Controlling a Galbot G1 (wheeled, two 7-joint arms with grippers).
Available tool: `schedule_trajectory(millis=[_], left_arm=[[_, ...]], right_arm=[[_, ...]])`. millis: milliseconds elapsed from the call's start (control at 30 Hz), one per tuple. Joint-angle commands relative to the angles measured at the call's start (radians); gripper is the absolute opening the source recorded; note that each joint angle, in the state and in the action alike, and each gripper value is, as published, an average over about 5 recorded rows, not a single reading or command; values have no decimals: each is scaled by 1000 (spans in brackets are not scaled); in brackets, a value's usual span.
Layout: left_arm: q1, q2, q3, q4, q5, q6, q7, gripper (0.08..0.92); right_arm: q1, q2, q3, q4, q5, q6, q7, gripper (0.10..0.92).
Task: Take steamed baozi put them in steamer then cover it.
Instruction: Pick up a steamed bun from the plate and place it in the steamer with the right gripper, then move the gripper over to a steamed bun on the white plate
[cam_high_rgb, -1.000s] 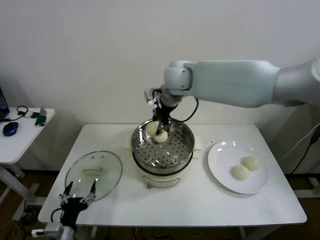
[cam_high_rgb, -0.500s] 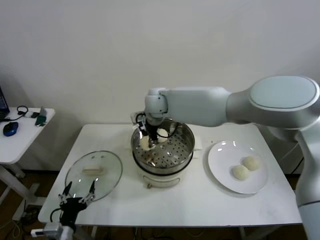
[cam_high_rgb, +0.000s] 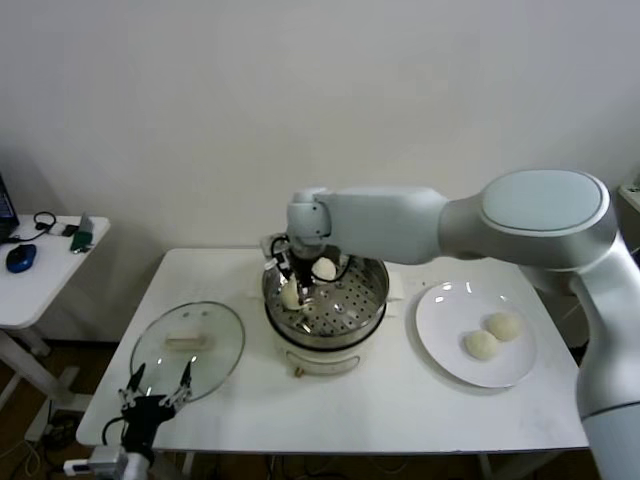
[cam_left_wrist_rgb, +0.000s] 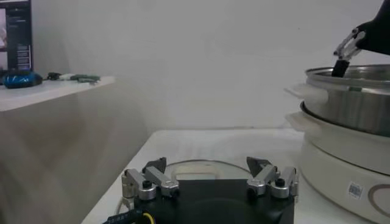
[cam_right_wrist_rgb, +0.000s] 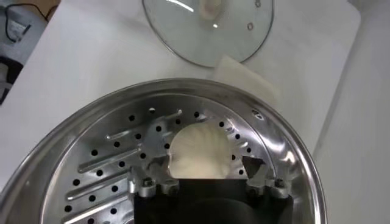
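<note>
The steamer (cam_high_rgb: 372, 281) stands mid-table with its perforated tray showing. My right gripper (cam_high_rgb: 298, 287) is down inside its left side, open, with one baozi (cam_high_rgb: 290, 297) resting on the tray between the spread fingers and not touching them. In the right wrist view that baozi (cam_right_wrist_rgb: 198, 149) lies between the jaws of my right gripper (cam_right_wrist_rgb: 204, 165). A second baozi (cam_high_rgb: 324, 268) lies at the tray's back. Two more baozi (cam_high_rgb: 481, 345) (cam_high_rgb: 503, 326) lie on the white plate (cam_high_rgb: 440, 310). The cover (cam_high_rgb: 187, 347) lies flat at the front left. My left gripper (cam_high_rgb: 155, 388) is parked open just in front of it.
A side table (cam_high_rgb: 40, 270) with a mouse and cables stands to the left. In the left wrist view the cover (cam_left_wrist_rgb: 195, 165) lies just beyond my left gripper (cam_left_wrist_rgb: 207, 165), with the steamer (cam_left_wrist_rgb: 353, 106) at the right. The cover also shows in the right wrist view (cam_right_wrist_rgb: 207, 30).
My right gripper has moved left and down into the steamer with the baozi and has opened; the baozi now rests on the tray. The left arm has not moved.
</note>
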Motion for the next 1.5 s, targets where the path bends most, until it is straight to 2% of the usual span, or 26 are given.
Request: schedule_trajectory(millis=[33, 200, 333, 500, 667, 1000, 1500], left_arm=[[2, -4, 1, -9, 13, 4, 1, 823], [-3, -7, 4, -14, 24, 10, 1, 823], [-11, -8, 9, -14, 27, 11, 0, 823], [-17, -12, 9, -16, 27, 12, -1, 823], [-24, -22, 10, -21, 29, 19, 0, 823], [-13, -34, 8, -25, 41, 19, -4, 823], [8, -34, 10, -17, 52, 9, -12, 823]], right_arm=[[179, -151, -19, 81, 11, 120, -175, 822], [379, -369, -125, 150, 39, 213, -301, 823], [473, -549, -245, 248, 27, 237, -326, 823], [421, -770, -351, 371, -119, 213, -246, 823], [201, -900, -265, 371, -276, 148, -147, 823], [-198, -886, 55, 188, -468, 134, -100, 823], [-441, -797, 233, 66, -527, 113, -71, 823]])
